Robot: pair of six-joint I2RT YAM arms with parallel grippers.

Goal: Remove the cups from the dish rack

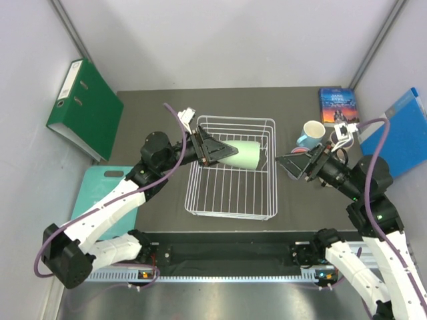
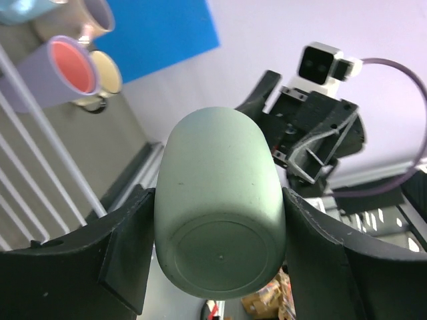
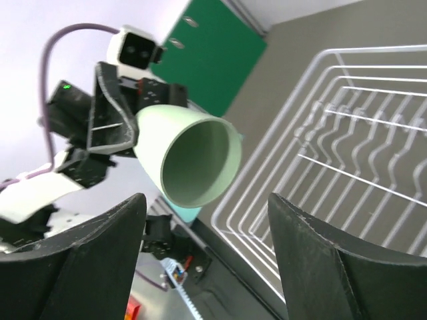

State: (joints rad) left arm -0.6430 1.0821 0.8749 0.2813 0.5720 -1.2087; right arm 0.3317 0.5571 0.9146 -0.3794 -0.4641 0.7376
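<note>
My left gripper (image 1: pixel 225 152) is shut on a sage green cup (image 1: pixel 244 155), held on its side above the far right part of the white wire dish rack (image 1: pixel 230 200). In the left wrist view the cup's base (image 2: pixel 220 260) faces the camera, with a finger pressed on each side. My right gripper (image 1: pixel 288 163) is open just right of the rack, its jaws pointing at the cup's open mouth (image 3: pixel 197 160) and a short gap away. A light blue cup (image 1: pixel 311 133) stands on the table right of the rack. Several other cups (image 2: pixel 63 70) are grouped there.
A green binder (image 1: pixel 83 110) leans at the far left and a teal board (image 1: pixel 100 193) lies at the near left. A book (image 1: pixel 337 105) and a blue folder (image 1: pixel 403 133) lie at the far right. White walls close in the table.
</note>
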